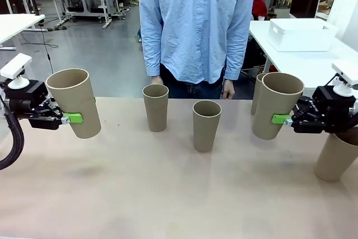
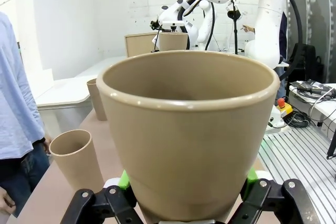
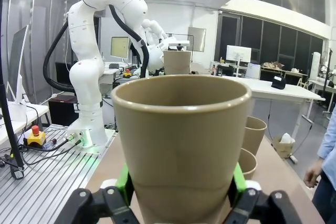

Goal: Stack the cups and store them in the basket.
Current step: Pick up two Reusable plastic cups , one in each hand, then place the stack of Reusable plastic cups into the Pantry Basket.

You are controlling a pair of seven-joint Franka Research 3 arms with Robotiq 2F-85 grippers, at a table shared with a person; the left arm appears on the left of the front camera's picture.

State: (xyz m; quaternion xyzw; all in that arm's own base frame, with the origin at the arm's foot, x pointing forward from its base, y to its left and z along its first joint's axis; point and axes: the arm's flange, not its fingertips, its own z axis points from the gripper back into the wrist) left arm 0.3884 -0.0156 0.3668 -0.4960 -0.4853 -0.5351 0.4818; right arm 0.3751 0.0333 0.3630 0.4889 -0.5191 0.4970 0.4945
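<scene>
My left gripper [image 1: 74, 118] is shut on a tan cup [image 1: 72, 96], held upright above the table's left side. In the left wrist view that cup [image 2: 189, 124] sits between the green pads of the gripper [image 2: 186, 200]. My right gripper [image 1: 279, 119] is shut on another cup [image 1: 274, 102], lifted at the right. The right wrist view shows this cup [image 3: 181, 135] clamped in that gripper [image 3: 181, 200]. Two cups [image 1: 155, 106] [image 1: 206, 125] stand upright mid-table. Another cup [image 1: 257, 85] peeks out behind the right-held one. One more cup [image 1: 334, 158] stands below the right gripper. The white basket [image 1: 302, 36] rests on a separate table, far right.
A person in a light blue shirt [image 1: 196, 20] stands at the table's far edge with a hand [image 1: 227, 89] hanging near it. The near half of the beige table [image 1: 168, 194] is bare. Other tables and equipment fill the room behind.
</scene>
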